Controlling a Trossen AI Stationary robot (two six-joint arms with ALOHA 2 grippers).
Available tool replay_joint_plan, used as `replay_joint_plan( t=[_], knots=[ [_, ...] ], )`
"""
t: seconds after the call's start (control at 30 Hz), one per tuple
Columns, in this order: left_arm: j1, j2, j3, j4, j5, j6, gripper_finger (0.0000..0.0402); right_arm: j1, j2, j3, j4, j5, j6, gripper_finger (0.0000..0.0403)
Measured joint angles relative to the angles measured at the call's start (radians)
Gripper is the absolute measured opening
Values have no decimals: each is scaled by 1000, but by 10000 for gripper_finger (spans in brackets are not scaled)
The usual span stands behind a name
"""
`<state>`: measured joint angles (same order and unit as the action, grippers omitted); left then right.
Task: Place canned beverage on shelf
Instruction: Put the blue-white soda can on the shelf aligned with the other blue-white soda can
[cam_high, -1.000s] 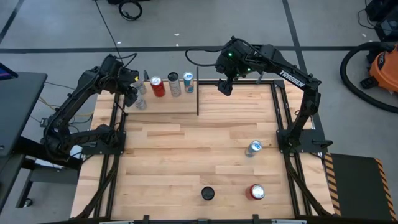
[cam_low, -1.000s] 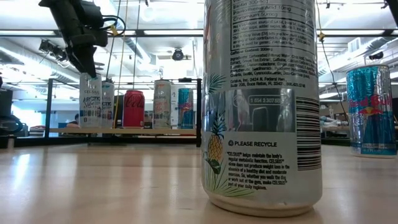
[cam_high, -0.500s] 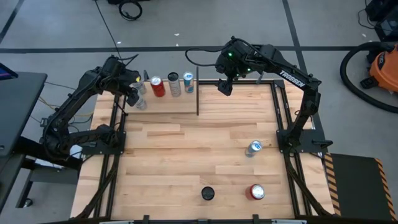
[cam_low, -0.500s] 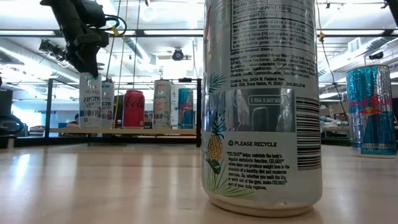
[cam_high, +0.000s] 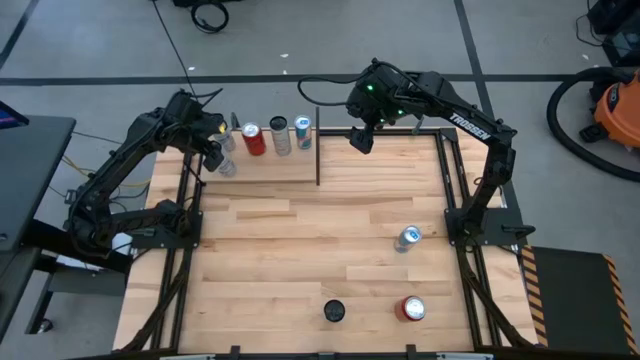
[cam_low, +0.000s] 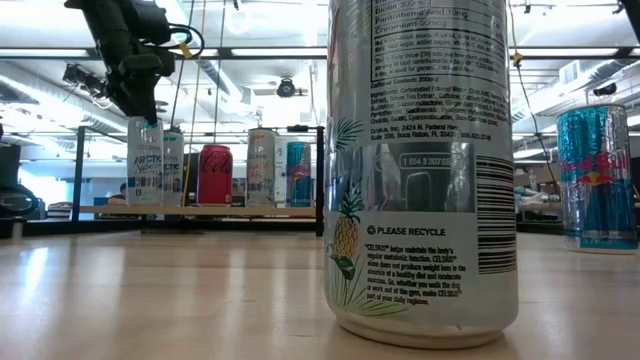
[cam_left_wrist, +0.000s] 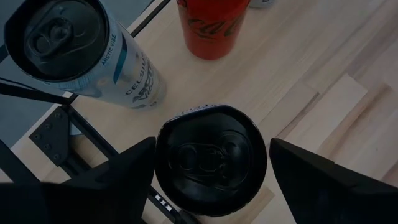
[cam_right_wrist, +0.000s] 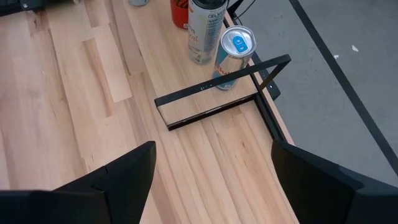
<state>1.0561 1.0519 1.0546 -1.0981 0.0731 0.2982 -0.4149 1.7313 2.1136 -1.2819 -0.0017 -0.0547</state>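
The shelf is a pale wood board with black metal uprights at the table's far left. Several cans stand on it in a row. At its left end stands a black-topped can, also seen in the low view. My left gripper is open just above this can, one finger on either side of its top. In the low view my left gripper reaches the can's top. My right gripper is open and empty, hovering right of the shelf's end upright.
On the shelf are a white can, a red can, a silver can and a blue can. On the tabletop stand a silver-blue can, a red-topped can and a black-topped can.
My left gripper has stayed just above the can at the shelf's left end. The can stays standing where it was.
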Motion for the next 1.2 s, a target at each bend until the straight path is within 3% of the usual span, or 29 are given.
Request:
replay_joint_plan(
  t=[0.17,0.47,0.8,1.2],
  knots=[
    [0,0,0,0,-4,3,306,0,0,0,0,0,0,327],
    [0,-1,1,0,-8,130,247,0,0,0,0,0,0,327],
    [0,-2,4,-31,-13,286,259,0,0,0,1,0,0,327],
    [1,-1,1,-2,-48,344,255,0,0,0,1,0,1,327]
  ],
)
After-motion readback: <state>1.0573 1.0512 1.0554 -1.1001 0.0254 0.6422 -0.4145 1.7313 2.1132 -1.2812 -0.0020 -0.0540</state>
